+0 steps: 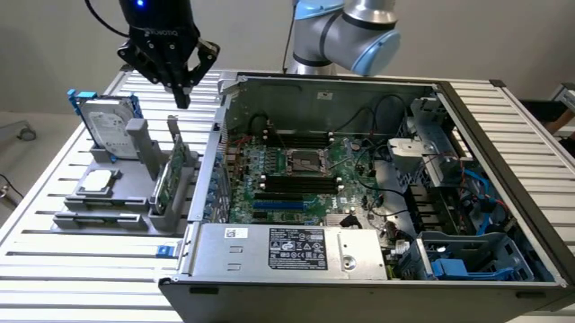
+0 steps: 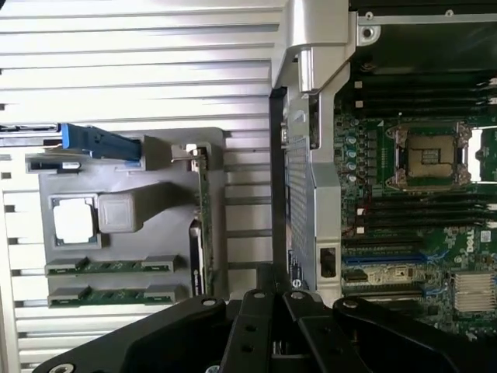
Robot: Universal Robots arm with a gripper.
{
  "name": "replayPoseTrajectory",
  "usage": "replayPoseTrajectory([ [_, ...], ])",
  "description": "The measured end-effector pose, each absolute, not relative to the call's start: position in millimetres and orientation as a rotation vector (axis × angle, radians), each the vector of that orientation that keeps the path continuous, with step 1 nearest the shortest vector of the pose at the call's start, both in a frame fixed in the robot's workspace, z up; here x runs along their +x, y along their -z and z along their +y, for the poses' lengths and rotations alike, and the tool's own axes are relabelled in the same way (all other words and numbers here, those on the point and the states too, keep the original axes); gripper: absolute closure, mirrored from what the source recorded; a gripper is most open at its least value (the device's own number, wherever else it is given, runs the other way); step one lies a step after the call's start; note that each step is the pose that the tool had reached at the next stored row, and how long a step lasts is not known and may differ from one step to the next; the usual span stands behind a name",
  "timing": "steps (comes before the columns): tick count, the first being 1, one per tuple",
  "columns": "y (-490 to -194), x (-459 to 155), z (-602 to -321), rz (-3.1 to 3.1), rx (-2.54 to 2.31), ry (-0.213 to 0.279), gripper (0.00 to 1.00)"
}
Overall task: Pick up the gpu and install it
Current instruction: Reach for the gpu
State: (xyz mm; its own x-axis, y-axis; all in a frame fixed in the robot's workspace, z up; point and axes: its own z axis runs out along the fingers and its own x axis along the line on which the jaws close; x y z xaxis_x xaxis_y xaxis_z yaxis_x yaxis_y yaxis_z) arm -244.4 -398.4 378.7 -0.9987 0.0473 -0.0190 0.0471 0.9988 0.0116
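Closed, empty gripper (image 1: 182, 101) hangs at twelve o'clock of the gpu (image 1: 167, 169); open wide, centre over its seemingly upright edge.

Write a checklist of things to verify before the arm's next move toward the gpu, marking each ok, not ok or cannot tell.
1. The gpu stands upright in the grey holder: ok.
2. The gripper hovers near the gpu's top end without touching it: ok.
3. The gripper is lined up exactly over the card: cannot tell.
4. The fingers are open for a grasp: not ok; they are shut and hold nothing.
5. The hard drive stands apart from the gpu: ok.
6. The computer case is open, and its blue slot looks free: ok.
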Motion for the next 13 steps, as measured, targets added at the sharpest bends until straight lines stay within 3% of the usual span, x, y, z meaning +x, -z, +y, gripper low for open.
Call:
replayPoseTrajectory([
  [13, -358.5, -289.5, -397.2, 3.122, 0.048, -0.015, 0.89],
])
